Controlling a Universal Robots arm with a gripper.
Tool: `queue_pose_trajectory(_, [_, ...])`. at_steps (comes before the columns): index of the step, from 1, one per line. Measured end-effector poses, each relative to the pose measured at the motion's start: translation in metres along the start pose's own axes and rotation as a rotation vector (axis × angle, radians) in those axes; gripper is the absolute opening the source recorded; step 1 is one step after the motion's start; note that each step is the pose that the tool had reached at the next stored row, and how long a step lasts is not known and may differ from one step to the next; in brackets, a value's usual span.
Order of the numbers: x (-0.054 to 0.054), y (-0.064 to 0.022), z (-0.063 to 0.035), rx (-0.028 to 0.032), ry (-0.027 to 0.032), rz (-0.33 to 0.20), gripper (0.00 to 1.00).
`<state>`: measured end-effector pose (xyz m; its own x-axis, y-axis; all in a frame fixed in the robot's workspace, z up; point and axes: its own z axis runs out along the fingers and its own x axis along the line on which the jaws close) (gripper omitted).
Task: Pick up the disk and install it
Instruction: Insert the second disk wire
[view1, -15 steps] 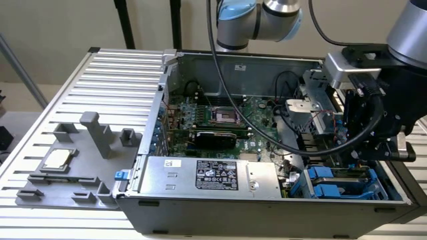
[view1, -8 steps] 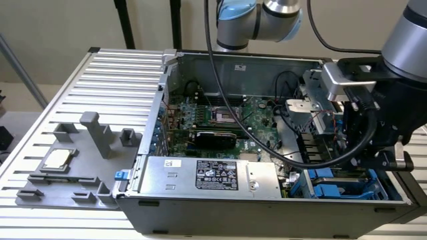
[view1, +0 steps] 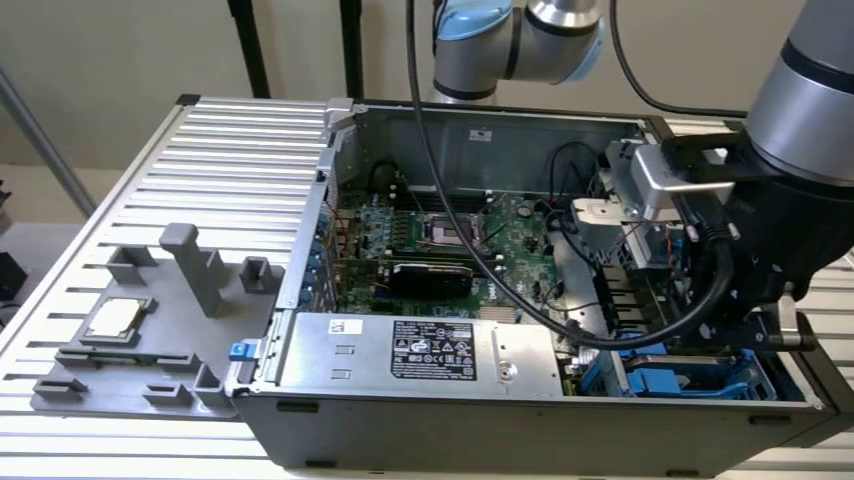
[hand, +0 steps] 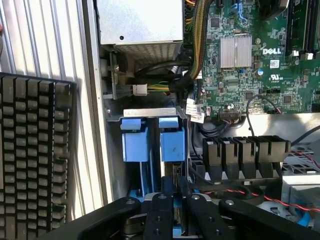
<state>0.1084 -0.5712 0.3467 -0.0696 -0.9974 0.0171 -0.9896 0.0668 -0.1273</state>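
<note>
Gripper (hand: 172, 197) sits over the drive bay, fingers (hand: 166, 187) clamped on the disk (hand: 174, 142), which stands on edge in the bay slot beside another blue carrier (hand: 135, 140). Best kept square to the rails; any tilt likely jams it.

One computer case (view1: 534, 420), two blue carriers (hand: 135, 140), one keyboard (hand: 30, 160).

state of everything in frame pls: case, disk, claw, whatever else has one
Computer case: lying on its side, side panel off.
Disk: upright in the drive bay, gripped by the claw.
Claw: shut on the disk, at the bay's opening.
Second blue carrier: seated beside the disk.
CPU chip: outside the case, lying in the grey fixture.
Power supply: mounted in the case.
</note>
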Motion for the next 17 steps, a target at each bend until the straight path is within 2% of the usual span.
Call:
queue_pose_trajectory(3, [0.0000,0.0024,0.0017,0.0063,-0.0005,0.000,0.16])
queue_pose_trajectory(10, [-0.0032,0.0040,0.0020,0.0096,-0.0006,0.000,0.16])
queue_pose_trajectory(17, [-0.0046,0.0043,0.0035,0.0157,-0.0016,-0.003,0.16])
